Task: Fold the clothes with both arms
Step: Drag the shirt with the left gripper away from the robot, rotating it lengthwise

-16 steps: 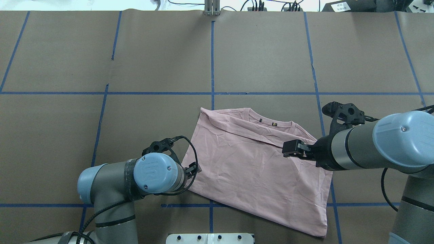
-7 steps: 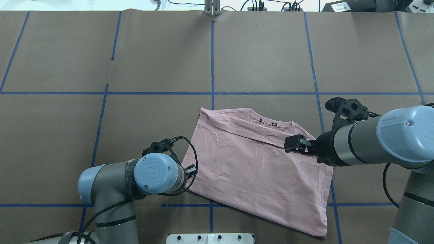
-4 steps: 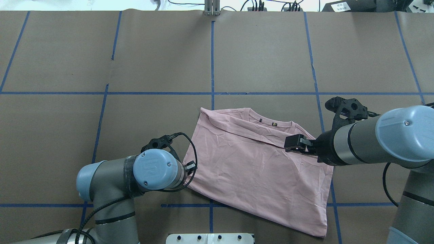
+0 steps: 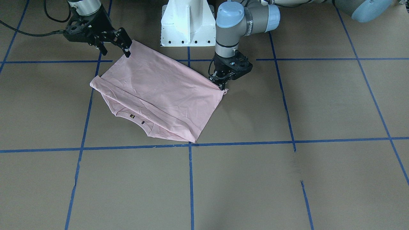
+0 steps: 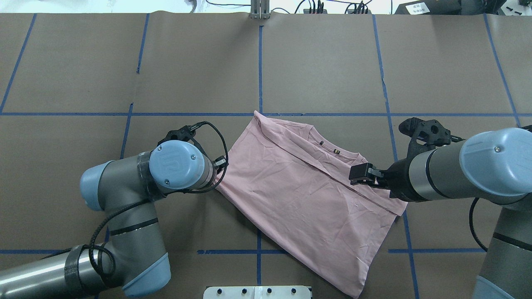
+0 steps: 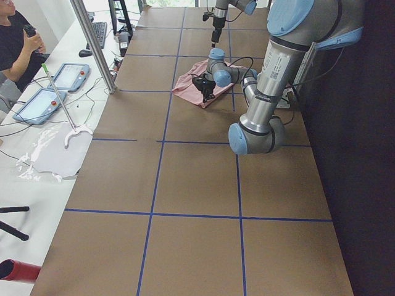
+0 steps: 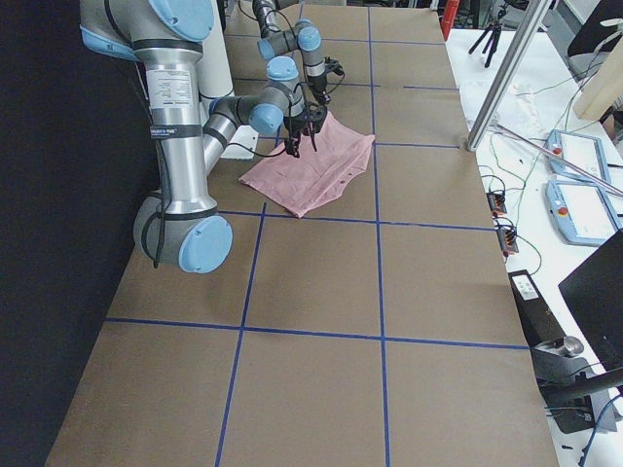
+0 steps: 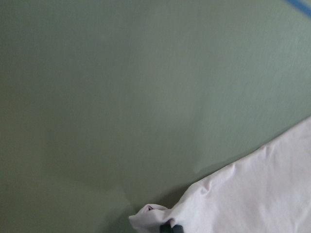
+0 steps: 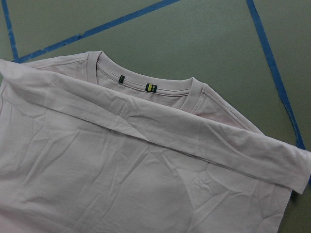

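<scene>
The pale pink T-shirt (image 5: 307, 195) lies folded and askew on the brown table, plain side up, with its collar and labels (image 9: 151, 88) at the far edge. My left gripper (image 4: 221, 85) is shut on the shirt's left corner, low at the table. The left wrist view shows the bunched cloth (image 8: 150, 216) at the fingertips. In the overhead view the left wrist (image 5: 178, 165) hides that gripper. My right gripper (image 4: 115, 52) is open, its fingers spread, and hovers at the shirt's right edge (image 5: 353, 176) holding nothing. The dog print is hidden.
The white pedestal base (image 4: 188, 22) stands at the robot's edge of the table, close to the shirt. Blue tape lines (image 5: 259, 74) grid the brown cover. An operator (image 6: 18, 43) and tablets are at a side table beyond the far edge.
My left gripper has dragged the shirt's left corner away from the robot, turning the whole shirt. The near hem corner slid left. The right gripper has stayed nearly still.
</scene>
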Robot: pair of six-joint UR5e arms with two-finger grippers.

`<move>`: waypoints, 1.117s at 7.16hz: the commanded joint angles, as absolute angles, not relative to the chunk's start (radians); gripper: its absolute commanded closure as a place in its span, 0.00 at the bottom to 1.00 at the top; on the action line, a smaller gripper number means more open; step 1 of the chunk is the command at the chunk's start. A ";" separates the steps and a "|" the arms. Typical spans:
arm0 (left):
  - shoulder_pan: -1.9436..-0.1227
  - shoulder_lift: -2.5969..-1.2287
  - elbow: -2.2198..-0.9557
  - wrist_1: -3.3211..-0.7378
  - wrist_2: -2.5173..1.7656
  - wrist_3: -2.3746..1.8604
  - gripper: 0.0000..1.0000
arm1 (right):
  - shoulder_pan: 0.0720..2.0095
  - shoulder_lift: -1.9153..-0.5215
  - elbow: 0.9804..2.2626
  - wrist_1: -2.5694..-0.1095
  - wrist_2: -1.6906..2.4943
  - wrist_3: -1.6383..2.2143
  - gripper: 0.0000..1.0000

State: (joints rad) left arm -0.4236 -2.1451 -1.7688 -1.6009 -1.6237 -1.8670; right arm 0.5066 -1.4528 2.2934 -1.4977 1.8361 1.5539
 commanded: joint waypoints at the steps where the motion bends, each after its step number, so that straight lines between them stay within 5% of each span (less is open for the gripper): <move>1: -0.518 -2.250 -1.596 -1.636 -1.589 -1.816 1.00 | 0.518 -1.453 2.296 -1.497 1.839 1.554 0.00; 8: -0.709 -2.468 -1.019 -2.252 -1.432 -1.525 1.00 | 0.529 -1.427 2.303 -1.497 1.835 1.560 0.00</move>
State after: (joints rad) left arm -0.7056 -2.4323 -1.1069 -2.1255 -1.4743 -1.5591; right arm 0.5269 -1.4288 2.3020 -1.4972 1.8372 1.5595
